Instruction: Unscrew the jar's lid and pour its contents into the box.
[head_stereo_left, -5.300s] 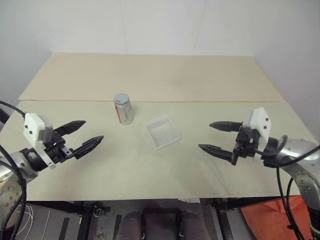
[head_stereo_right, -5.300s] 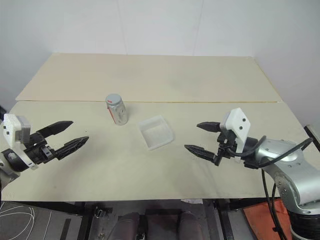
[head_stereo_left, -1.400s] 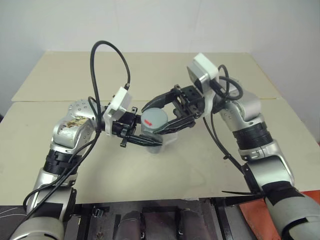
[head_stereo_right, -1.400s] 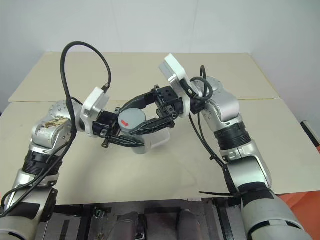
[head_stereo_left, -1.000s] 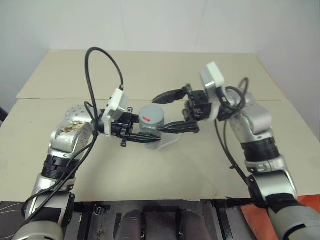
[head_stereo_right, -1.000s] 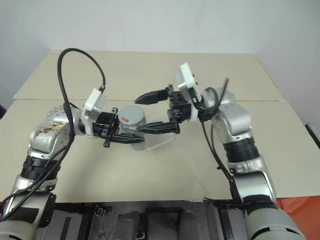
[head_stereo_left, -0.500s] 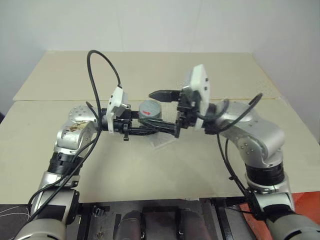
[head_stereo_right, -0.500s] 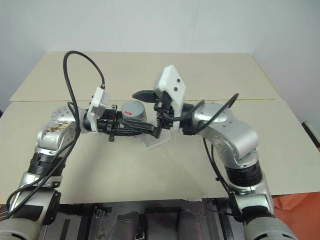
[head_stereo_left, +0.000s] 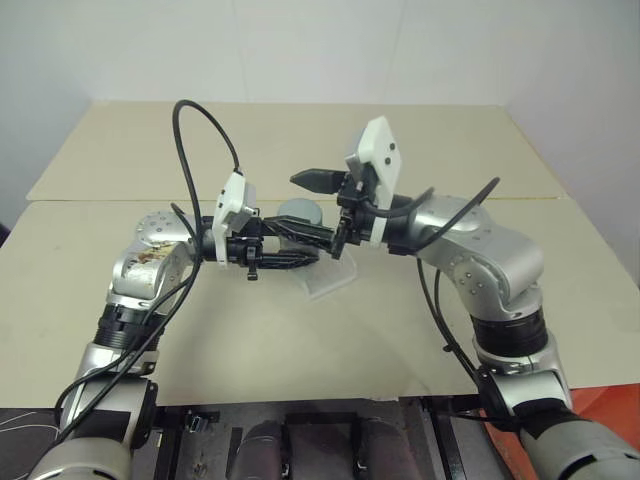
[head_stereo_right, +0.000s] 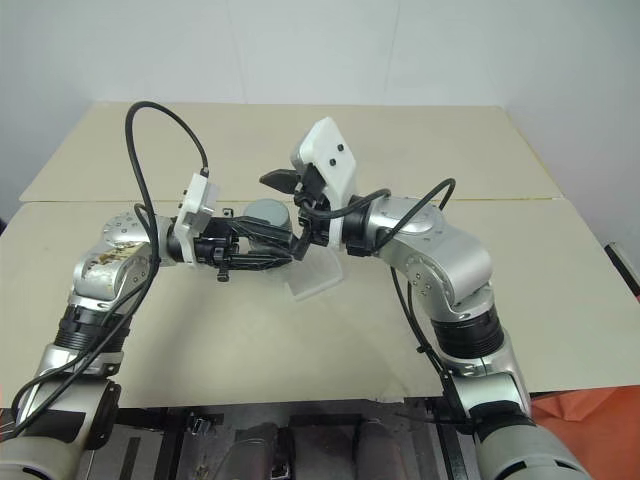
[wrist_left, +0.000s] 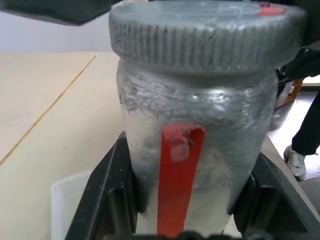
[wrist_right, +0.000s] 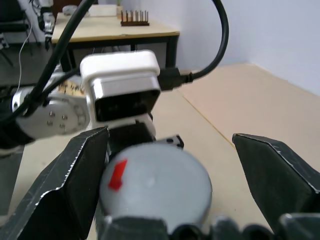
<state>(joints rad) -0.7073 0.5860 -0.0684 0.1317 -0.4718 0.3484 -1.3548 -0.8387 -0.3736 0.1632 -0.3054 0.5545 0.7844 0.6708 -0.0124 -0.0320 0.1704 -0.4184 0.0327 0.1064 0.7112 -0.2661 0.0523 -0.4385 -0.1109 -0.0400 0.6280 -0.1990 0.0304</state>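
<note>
Left eye view: at the centre of the frame, nearest the camera, the small shallow rectangular box of clear whitish plastic (head_stereo_left: 330, 276) lies on the pale beige wooden table (head_stereo_left: 250, 330), just below and in front of the two grippers. Above it, slightly left of centre, the left gripper (head_stereo_left: 300, 243) reaches in from the left, its two black fingers clamped on the body of the small silvery-grey cylindrical jar (wrist_left: 192, 150), which is lifted clear of the tabletop with its red label strip facing the wrist camera. The round, ribbed grey screw lid (wrist_left: 205, 32) sits on the jar's top, a small red mark on its flat face. The right gripper (wrist_right: 170, 185) comes in from the right at centre frame, its black fingers (wrist_right: 65, 185) spread wide to either side of the lid, apart from its rim.
</note>
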